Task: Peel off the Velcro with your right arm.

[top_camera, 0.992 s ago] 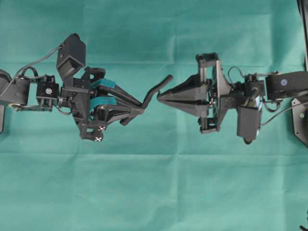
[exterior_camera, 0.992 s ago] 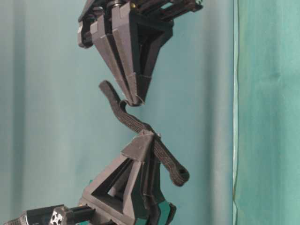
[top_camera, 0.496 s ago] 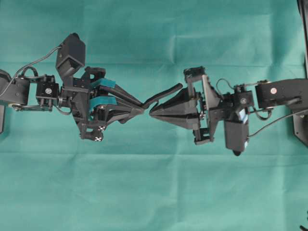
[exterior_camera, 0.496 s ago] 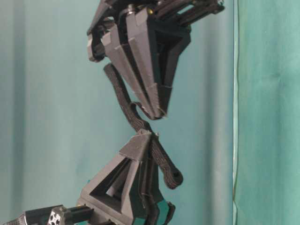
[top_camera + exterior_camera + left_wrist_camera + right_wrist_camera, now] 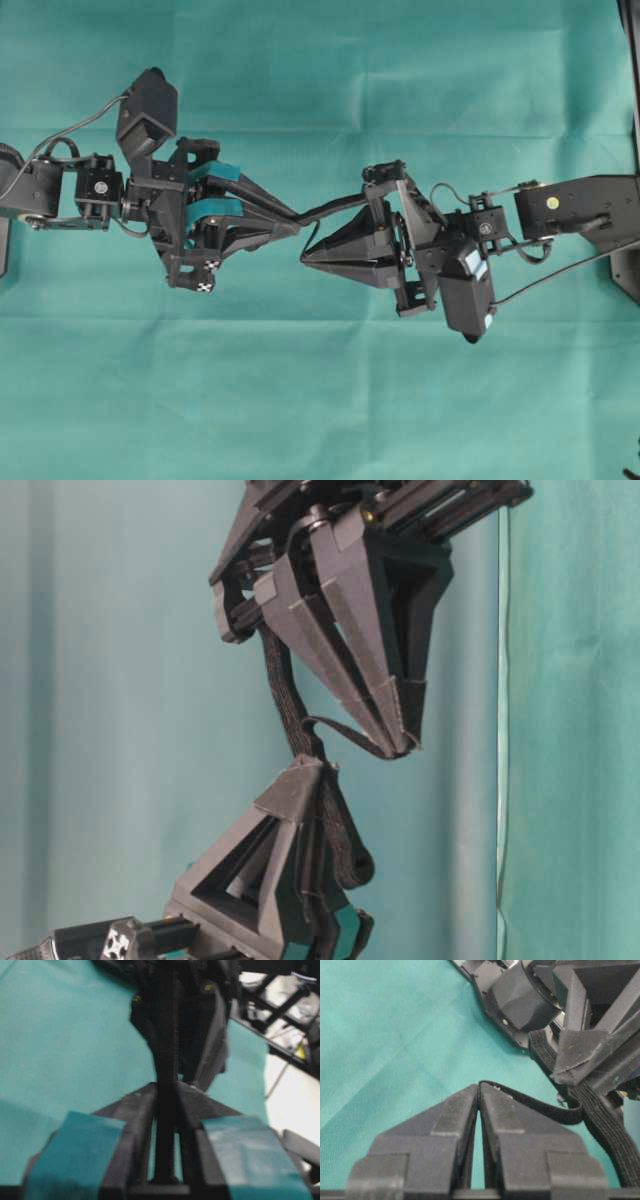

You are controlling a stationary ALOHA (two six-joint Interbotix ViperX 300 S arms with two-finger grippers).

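Two layers of the Velcro (image 5: 300, 730) are partly apart: the left pincer (image 5: 290, 225) grips the strap mid-air, the right pincer (image 5: 479, 1091) pinches one thin layer, peeling unfinished.

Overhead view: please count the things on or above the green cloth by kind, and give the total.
Robot arms: 2, the left arm with teal tape and the right arm, plain dark grey.
Velcro strap: 1, held between the two arms.
Green cloth: 1.
Total: 4.
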